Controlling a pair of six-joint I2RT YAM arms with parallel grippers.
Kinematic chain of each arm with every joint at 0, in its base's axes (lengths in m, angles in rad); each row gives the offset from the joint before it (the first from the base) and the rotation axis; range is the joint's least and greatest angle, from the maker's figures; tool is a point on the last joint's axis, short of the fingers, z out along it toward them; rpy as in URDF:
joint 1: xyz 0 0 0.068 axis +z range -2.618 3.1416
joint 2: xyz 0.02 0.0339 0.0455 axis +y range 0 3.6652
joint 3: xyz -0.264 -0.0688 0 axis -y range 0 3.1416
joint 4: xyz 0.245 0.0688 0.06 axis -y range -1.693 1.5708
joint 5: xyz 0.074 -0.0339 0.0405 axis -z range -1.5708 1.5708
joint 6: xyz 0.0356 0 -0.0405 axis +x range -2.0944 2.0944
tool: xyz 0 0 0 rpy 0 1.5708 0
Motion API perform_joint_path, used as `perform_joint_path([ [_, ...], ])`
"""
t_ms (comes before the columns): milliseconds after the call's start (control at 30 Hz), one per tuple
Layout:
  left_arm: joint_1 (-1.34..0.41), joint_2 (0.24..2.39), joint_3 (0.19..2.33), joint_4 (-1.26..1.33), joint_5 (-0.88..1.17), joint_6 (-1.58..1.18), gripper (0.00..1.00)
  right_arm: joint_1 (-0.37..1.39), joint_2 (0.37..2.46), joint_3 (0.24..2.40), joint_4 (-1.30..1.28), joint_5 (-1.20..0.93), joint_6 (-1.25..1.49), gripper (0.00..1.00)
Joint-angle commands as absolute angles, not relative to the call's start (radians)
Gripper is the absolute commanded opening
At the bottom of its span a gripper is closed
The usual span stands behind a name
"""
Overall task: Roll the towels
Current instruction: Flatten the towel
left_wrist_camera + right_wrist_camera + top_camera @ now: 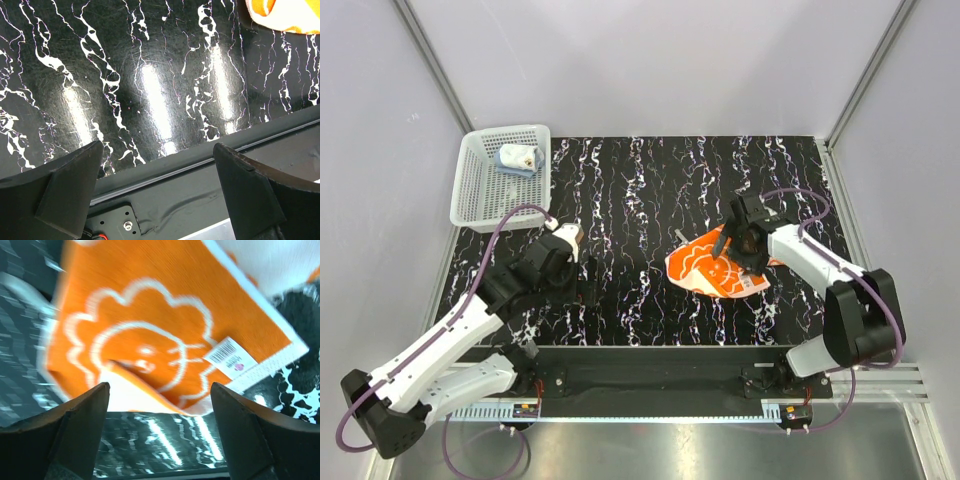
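The orange towel (715, 272) lies partly folded right of the middle of the surface (650, 190), under the right end effector (738, 248), whose fingers stand wide apart and grip nothing. The left end effector (589, 289), equally wide and empty, hangs near the near edge. The light blue towel (518, 158) sits in the basket (480, 200) at the far left corner.

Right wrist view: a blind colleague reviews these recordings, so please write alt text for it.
An orange towel with a white lion-face print lies on the black marbled table, a barcode label near its edge. The right tool is open above it, its dark fingers holding nothing.
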State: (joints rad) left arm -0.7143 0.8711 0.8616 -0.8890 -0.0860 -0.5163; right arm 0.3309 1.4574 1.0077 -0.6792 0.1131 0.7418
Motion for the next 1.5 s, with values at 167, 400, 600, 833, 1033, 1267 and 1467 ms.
perform_joint_path([
  [167,-0.719,0.838,0.856,-0.857,-0.103,-0.522,0.99,0.376,1.506,0.876,-0.594,0.052,0.721,0.85],
  [400,-0.719,0.841,0.857,-0.856,-0.106,-0.523,0.99,0.419,1.494,0.804,-0.538,0.018,0.748,0.61],
  [600,-0.719,0.847,0.856,-0.857,-0.106,-0.523,0.99,0.497,1.451,0.787,-0.545,0.017,0.795,0.18],
  [833,-0.719,0.841,0.857,-0.854,-0.106,-0.523,0.99,0.678,1.408,0.911,-0.617,0.035,0.903,0.12],
  [1033,-0.719,0.841,0.859,-0.861,-0.112,-0.522,0.99,0.909,1.602,1.113,-0.491,-0.111,0.974,0.71],
  [1267,-0.719,0.857,0.871,-0.876,-0.149,-0.534,0.99,0.983,1.582,1.247,-0.598,0.119,0.884,0.98],
  [1467,-0.719,0.938,0.862,-0.747,-0.095,-0.569,0.99,0.797,1.373,1.165,-0.795,0.296,0.865,0.99],
])
